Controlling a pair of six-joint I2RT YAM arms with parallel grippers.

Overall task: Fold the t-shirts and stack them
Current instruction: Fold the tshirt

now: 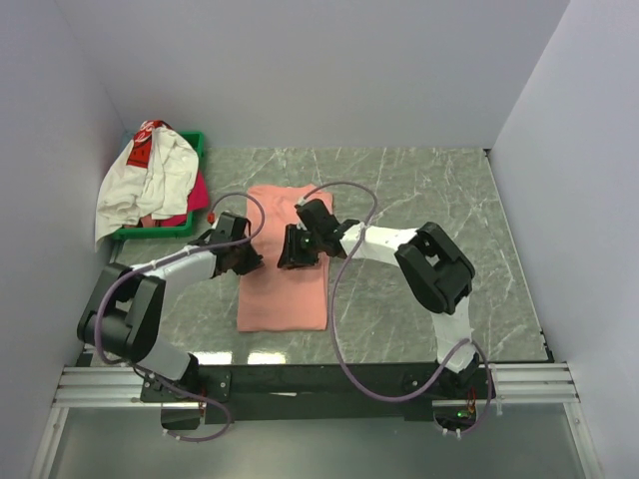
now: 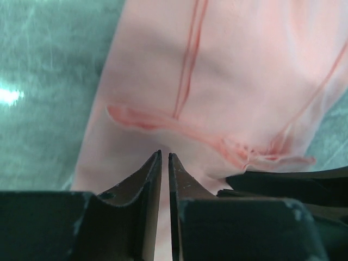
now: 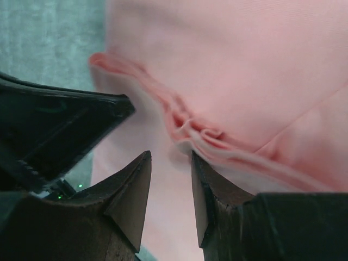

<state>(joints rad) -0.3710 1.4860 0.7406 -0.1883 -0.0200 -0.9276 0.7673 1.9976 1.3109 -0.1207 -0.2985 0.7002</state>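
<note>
Nearest, the salmon-pink shirt [image 1: 285, 299] is laid flat on the marble table [image 1: 419, 190] as a long narrow strip running from the near edge toward the far wall, with bare tabletop left on both sides. Its middle is covered from above by both wrists. The left gripper [image 2: 165, 156] is set over the strip's left edge, its jaws drawn almost together with only a thin slit between; whether cloth is pinched there cannot be told. The right gripper [image 3: 171, 157] is held just beside it over the strip, jaws apart, with a bunched ridge of cloth lying just past its tips. Each wrist view is partly blocked by the other gripper's dark body. Farther off, at the far left against the wall, a green tray [image 1: 193, 140] is heaped with the white shirt [image 1: 150, 185], which spills over its left rim; the magenta shirt [image 1: 200, 190] is mostly hidden beneath it.
</note>
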